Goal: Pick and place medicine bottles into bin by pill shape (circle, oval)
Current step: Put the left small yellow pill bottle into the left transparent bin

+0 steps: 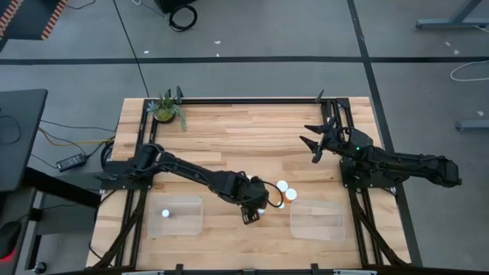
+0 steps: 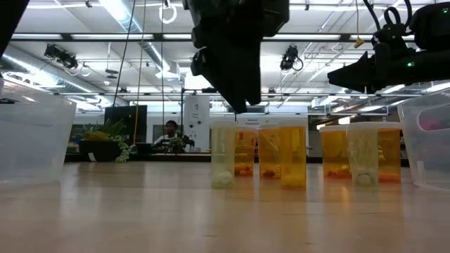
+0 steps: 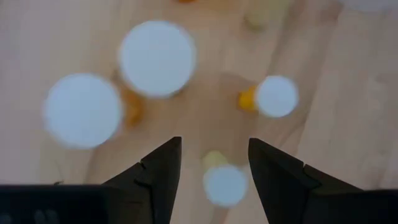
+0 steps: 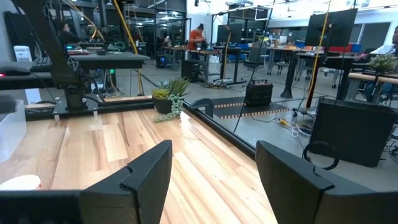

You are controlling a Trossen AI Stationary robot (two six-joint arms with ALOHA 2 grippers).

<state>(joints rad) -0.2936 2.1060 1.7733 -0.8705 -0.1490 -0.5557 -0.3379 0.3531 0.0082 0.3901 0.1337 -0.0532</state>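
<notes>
So, working outward from the medicine bottles (image 1: 283,191): you have one bottle (image 1: 166,213) in the left bin (image 1: 175,226), left of them. Left gripper (image 1: 254,216) hovers just over them, fingers apart, empty. Right bin (image 1: 316,221) beside them looks empty. Right gripper (image 1: 313,143) waits well beyond, fingers apart.

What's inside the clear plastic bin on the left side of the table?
The clear plastic bin holds one white-capped medicine bottle, seen from above as a white disc. Its cap hides the pills, so their shape cannot be told. Nothing else shows in it.
</notes>
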